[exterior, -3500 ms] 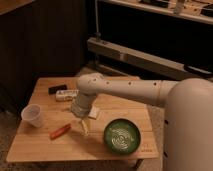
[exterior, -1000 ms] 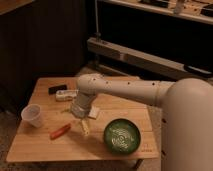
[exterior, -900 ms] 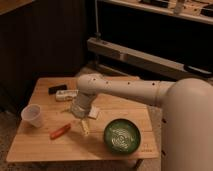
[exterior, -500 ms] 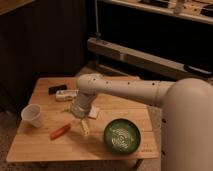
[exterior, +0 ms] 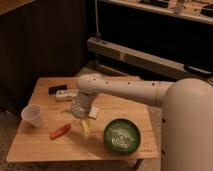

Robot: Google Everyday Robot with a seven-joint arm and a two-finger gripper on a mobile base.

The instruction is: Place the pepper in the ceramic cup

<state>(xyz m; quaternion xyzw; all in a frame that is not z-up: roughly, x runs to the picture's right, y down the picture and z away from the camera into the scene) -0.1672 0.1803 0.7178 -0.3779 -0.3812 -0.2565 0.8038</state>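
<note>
Nothing shifts since a moment ago: my pincer (exterior: 83, 127) hangs released just beside the pepper (exterior: 60, 131) on the worktop (exterior: 45, 148). I'm on the reach step. Next I need to straddle it, clench, then carry it to the ceramic cup (exterior: 32, 116).

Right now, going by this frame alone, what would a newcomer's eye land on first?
The bulky white robot arm reaches in from the picture's right over the light wooden table, its open gripper pointing down near the middle. Just left of it lies the slim red-orange pepper; the small white ceramic cup stands further left, and the wide green patterned bowl sits front-right.
</note>
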